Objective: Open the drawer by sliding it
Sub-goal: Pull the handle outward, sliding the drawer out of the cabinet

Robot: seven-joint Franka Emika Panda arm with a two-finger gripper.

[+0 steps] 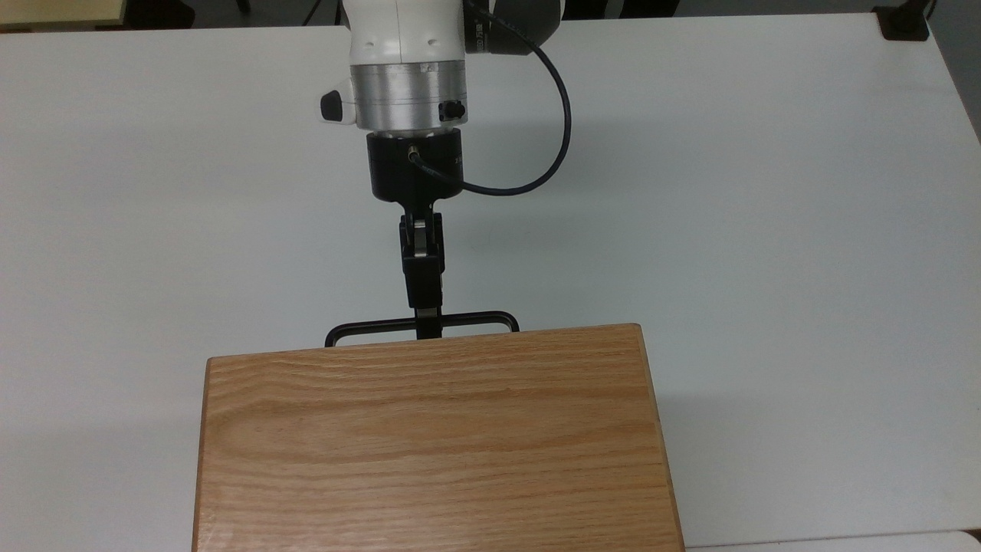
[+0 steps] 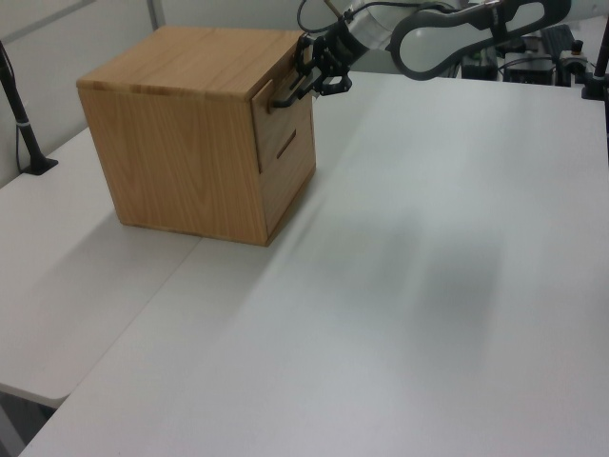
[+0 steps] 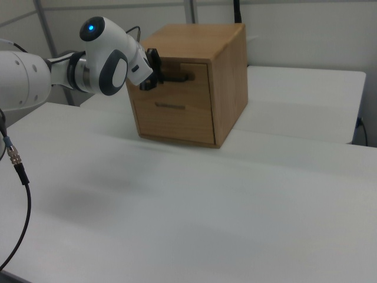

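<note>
White arm (image 1: 406, 31) shell with dark grey joint caps. Brushed silver ring (image 1: 408, 96) below the white wrist, with a small black-tipped white knob at the top view's left and a black screw at the top view's right. Black round flange (image 1: 414, 165) under the ring. Thin black cable (image 1: 563, 115) plugged into the flange, looping out toward the top view's right. Slim black claw (image 1: 427, 318) with a pale metal strip along its middle. Blue light (image 3: 90, 26) glowing on a rounded white joint in the right view.
</note>
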